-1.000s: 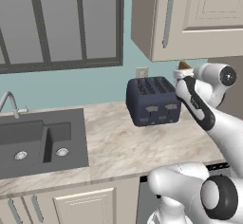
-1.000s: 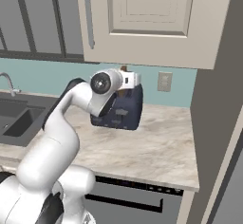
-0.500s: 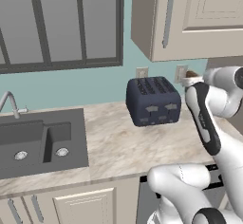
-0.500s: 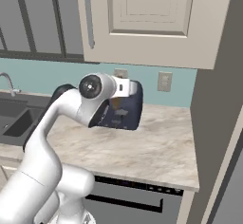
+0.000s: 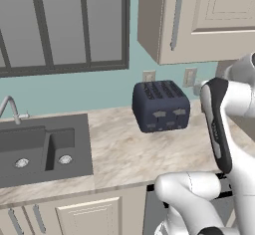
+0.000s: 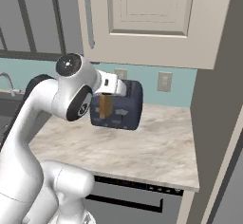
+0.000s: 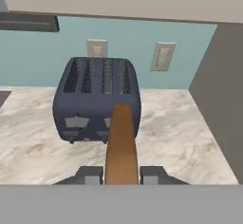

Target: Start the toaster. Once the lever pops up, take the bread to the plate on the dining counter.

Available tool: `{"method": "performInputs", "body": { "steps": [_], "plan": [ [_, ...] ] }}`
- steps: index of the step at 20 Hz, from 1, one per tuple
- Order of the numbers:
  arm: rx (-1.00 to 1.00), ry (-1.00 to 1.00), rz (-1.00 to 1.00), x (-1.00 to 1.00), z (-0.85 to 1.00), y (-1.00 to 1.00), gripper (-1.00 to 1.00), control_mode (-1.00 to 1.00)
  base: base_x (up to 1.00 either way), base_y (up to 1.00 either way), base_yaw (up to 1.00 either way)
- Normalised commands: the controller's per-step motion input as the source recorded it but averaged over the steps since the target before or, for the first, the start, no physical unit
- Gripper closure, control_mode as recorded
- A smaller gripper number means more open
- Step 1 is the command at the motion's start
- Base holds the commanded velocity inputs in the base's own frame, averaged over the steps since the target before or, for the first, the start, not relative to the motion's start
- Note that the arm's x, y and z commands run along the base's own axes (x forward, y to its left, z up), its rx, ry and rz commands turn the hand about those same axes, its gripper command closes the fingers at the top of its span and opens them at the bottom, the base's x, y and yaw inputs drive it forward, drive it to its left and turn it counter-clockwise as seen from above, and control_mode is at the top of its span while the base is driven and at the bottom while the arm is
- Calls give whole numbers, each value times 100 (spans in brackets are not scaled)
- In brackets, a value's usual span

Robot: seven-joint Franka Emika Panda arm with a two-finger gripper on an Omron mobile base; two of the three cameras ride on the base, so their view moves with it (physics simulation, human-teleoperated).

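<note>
The dark navy toaster point(image 5: 160, 105) stands on the marble worktop against the teal wall, its slots point(image 7: 102, 76) showing nothing inside. My gripper point(image 7: 122, 175) is shut on the bread point(image 7: 122, 144), a tan-brown slice seen edge-on that juts out between the two fingertips point(image 7: 90, 174). In the right base view the bread point(image 6: 105, 107) hangs below the hand, in the air in front of the toaster point(image 6: 127, 105) and clear of it. The plate and the dining counter are out of view.
A dark sink point(image 5: 40, 147) with a faucet point(image 5: 10, 107) lies to the left. Cabinets point(image 5: 199, 15) hang above the toaster. A tall dark panel point(image 6: 218, 99) closes the worktop point(image 6: 156, 147) on the right. Two wall outlets point(image 7: 161, 56) sit behind the toaster.
The arm has swung round and drawn the hand with the bread back from the toaster toward the base. The toaster stays put and the grip is unchanged.
</note>
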Motion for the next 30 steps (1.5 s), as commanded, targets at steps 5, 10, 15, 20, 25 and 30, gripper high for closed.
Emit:
{"method": "performInputs", "body": {
  "steps": [5,10,15,20,25,30],
  "plan": [
    [1,23,-1,-46,10,31,100,-100,0,0,0],
    [3,19,-2,-38,11,23,100,-100,0,0,0],
    [5,15,-1,-44,3,21,100,-100,0,0,0],
    [1,7,0,-32,0,12,100,-100,0,0,0],
    [0,0,0,-7,0,0,100,-100,0,0,0],
    [1,0,0,-3,0,7,100,-100,0,0,0]
  ]
}}
